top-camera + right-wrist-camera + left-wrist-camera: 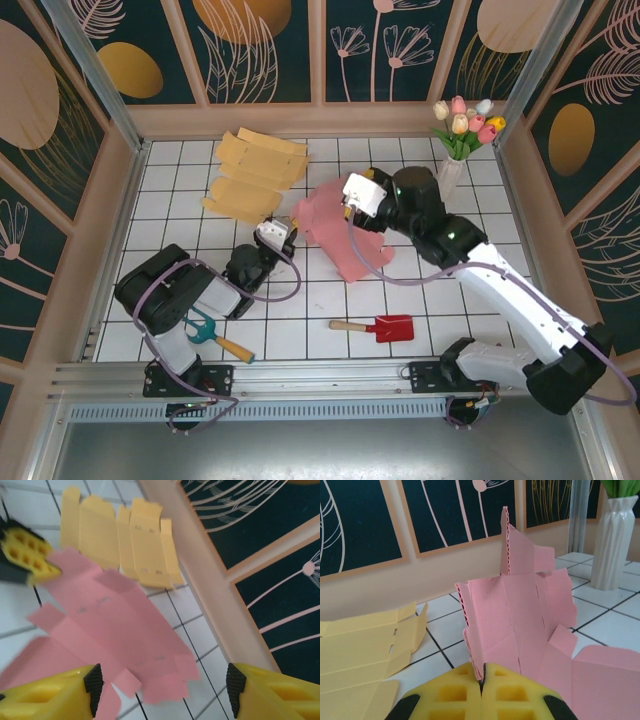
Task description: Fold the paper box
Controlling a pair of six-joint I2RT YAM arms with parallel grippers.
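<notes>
The pink paper box [338, 232] lies partly unfolded in the middle of the tiled table, with some panels standing up. My left gripper [291, 233] is at its left edge. In the left wrist view the yellow fingers [502, 692] are pressed together, and the left gripper [483, 680] is shut on a raised edge of the pink box [520, 610]. My right gripper [351, 204] hovers over the box's far right part. Its jaws stand wide apart in the right wrist view, where the right gripper [162, 690] is above the pink box [110, 625], holding nothing.
Flat yellow cardboard sheets [255, 175] lie at the back left. A white vase of tulips [455, 150] stands at the back right. A red toy shovel [380, 327] and a teal-and-orange tool [215, 335] lie near the front edge. Wooden walls enclose the table.
</notes>
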